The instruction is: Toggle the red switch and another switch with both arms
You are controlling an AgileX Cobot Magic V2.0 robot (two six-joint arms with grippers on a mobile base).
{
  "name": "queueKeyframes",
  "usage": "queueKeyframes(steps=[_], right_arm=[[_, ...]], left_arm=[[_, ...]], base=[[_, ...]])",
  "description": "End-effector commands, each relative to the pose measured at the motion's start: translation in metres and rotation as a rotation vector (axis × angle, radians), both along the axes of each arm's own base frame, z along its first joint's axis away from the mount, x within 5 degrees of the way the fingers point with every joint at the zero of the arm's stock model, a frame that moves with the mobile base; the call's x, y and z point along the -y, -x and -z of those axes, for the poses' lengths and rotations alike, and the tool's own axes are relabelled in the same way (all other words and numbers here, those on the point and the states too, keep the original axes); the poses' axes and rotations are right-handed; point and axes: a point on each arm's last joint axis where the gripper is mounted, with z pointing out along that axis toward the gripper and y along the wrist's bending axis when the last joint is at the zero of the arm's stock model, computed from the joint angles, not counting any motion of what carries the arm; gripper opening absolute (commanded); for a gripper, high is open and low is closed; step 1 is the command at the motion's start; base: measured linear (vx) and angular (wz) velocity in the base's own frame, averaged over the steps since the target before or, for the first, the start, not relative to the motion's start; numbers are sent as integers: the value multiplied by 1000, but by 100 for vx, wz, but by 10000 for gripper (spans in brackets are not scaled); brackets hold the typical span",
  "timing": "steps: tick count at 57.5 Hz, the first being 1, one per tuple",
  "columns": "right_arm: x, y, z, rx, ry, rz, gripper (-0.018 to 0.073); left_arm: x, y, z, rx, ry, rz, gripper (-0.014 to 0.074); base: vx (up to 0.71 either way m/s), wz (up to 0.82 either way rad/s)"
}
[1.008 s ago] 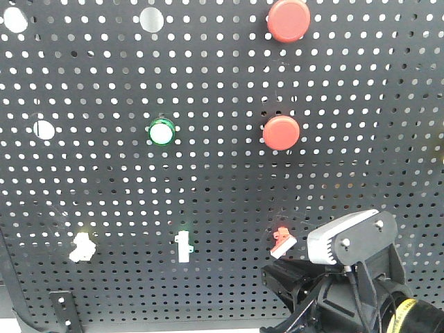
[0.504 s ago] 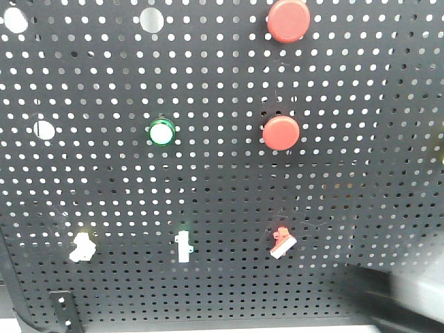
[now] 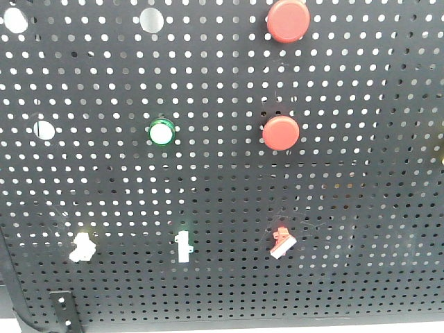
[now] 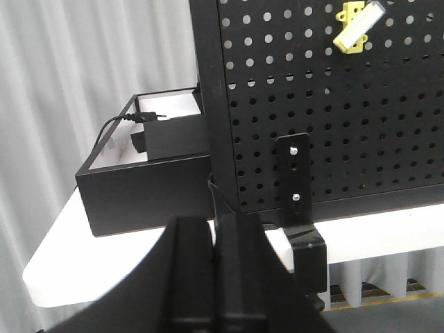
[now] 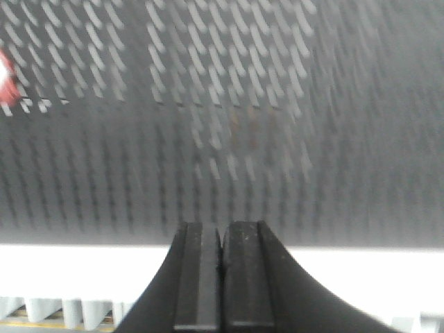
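Facing the black pegboard (image 3: 222, 180) from the front, the camera shows no arm and no gripper before it. The red switch (image 3: 282, 242) sits low on the board, right of the middle, with its white lever tip tilted down to the left. Another switch (image 3: 82, 247), the small white one with a faint yellow base, is at the same height far to the left, and between them stands a straight white lever with a green base (image 3: 183, 245). Higher up are two round red buttons, one (image 3: 281, 132) above the red switch and one (image 3: 288, 19) at the top edge, and a round white button with a green ring (image 3: 161, 132) left of the middle. In the left wrist view the left gripper (image 4: 214, 277) has its two black fingers pressed together, holding nothing, well below the yellow-based switch (image 4: 357, 30), which is at the upper right of the board. A black bracket (image 4: 297, 182) holds the board on the white table (image 4: 104, 274), and an open black box (image 4: 149, 170) with a cable stands beside the board. In the right wrist view the right gripper (image 5: 222, 277) is also closed with its fingers together and empty; the picture is blurred, and only a red spot (image 5: 5, 78) is seen at the far left edge, well apart from the fingers.
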Motion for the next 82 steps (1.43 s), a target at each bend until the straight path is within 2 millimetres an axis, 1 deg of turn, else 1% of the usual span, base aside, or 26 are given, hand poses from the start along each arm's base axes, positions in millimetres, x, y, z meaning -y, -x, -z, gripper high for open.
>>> queueKeyframes(steps=[1,8,19,29,82], right_arm=[[1,5,3,18,2,12,-6],[2,4,8,-33,19,19,-6],[1,5,7,-20,21,13,-6],[1,5,7,-18,80,4,-6],[1,5,8,-25,82,4,-6]], left_arm=[[0,1,-1,74,11,-3,3],[0,1,-1,73,11,-3,3],[0,1,-1,72,11,-3,3],[0,1,-1,72,11,-3,3],[0,1,-1,72,11,-3,3]], base=[[0,0],[0,0],[0,0],[0,0],[0,0]])
